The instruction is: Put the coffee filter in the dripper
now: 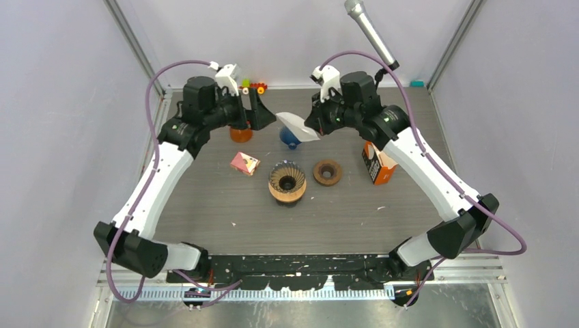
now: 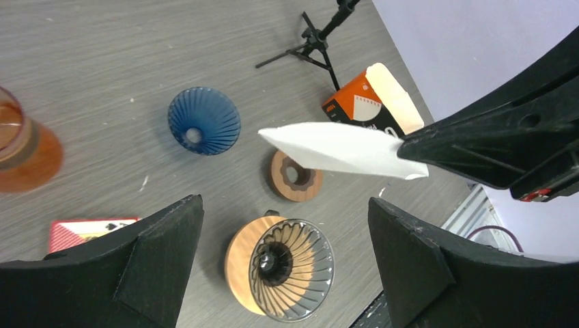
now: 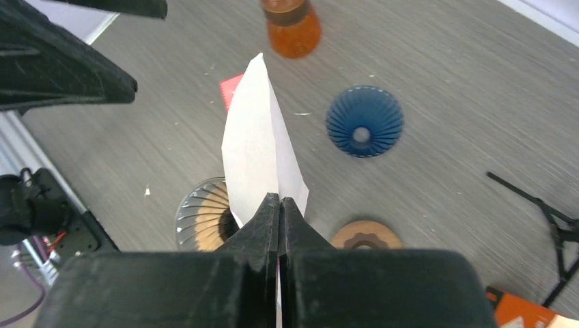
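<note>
Right hand: the right hand (image 3: 280,205) has its two fingers pressed together on the wide end of the coffee filter (image 3: 259,150), with no gap visible between them.

Left hand: the left hand (image 1: 263,115) has its fingers wide apart and holds nothing. It faces the free end of the filter and does not touch it.

Place of the filter: it is in the air above the counter (image 1: 205,205), between the two hands and touching no dripper.

Shape of the filter: white paper, folded flat and not opened to a cone.

Long axis: it runs from the right hand toward the left hand, nearly level, with the narrow end leading.

Drippers: there are two. The blue ribbed dripper (image 2: 204,120) sits under the filter in the top view. The clear ribbed dripper (image 2: 292,270) stands on a wooden base, nearer to the arm bases.

Deciding relation: from the right fingertips, the clear dripper lies down and back toward the bases, while the blue one lies almost straight below the paper. Which one the task means cannot be told.

Nearer arm: the right arm carries the paper, so the placing is probably its work. The left hand is just beside the free end and could help to spread it.

Risk: a flat filter probably lies across the rim rather than seating in the cone.

Also near: a wooden ring (image 1: 328,172) lies beside the clear dripper.
</note>
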You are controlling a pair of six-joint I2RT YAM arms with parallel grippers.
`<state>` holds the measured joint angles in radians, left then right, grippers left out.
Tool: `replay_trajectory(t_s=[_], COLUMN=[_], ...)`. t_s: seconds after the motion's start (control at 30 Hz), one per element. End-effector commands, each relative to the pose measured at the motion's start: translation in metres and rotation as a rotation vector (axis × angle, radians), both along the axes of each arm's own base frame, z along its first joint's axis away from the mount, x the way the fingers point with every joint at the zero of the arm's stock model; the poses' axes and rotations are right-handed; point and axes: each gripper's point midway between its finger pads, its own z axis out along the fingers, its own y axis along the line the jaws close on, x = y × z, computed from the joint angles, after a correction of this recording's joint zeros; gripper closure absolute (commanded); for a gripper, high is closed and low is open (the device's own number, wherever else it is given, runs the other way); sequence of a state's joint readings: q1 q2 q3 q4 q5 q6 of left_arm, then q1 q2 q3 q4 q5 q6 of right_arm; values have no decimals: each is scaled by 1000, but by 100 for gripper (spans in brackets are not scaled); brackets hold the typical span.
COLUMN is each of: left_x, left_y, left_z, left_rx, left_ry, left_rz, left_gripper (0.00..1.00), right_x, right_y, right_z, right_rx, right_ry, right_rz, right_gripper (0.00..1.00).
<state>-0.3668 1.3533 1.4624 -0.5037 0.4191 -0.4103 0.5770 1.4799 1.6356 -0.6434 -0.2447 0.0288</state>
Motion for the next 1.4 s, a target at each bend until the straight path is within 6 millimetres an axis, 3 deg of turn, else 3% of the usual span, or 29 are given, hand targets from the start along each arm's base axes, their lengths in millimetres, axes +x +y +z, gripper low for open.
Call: replay_trajectory(t_s=[0.0,0.23,0.37,0.5,0.83,1.0,1.2,1.37], left_x=[-15,-31,-48,-73,-113,-118,-125,-116], left_y=[21,25,10,-6,-36,-38,-39,-39], left_z=[18,4,4,11,5,-2,-15,-23], left_rx=[56,113,102,135,237,286,326,376], left_ry=[-89,-127,-193,-366,-561,-647,-702,-727], left_rz=[24,-41,-201,-427,-763,-846,-952,-969], left_gripper=[8,8,15,19,23,25,35,38], right_x=[-20,-38,-45,-53,-66,-70,-71,-73], right_y=[22,37,43,47,54,55,54,55], right_z=[14,-8,-11,-10,-12,-12,-14,-17], right_rx=[79,88,105,117,141,143,138,136], right_ry=[-15,11,21,33,72,76,79,89], right_rz=[81,147,188,236,315,341,347,358], right_gripper=[99,99,100,99,99,99,99,100])
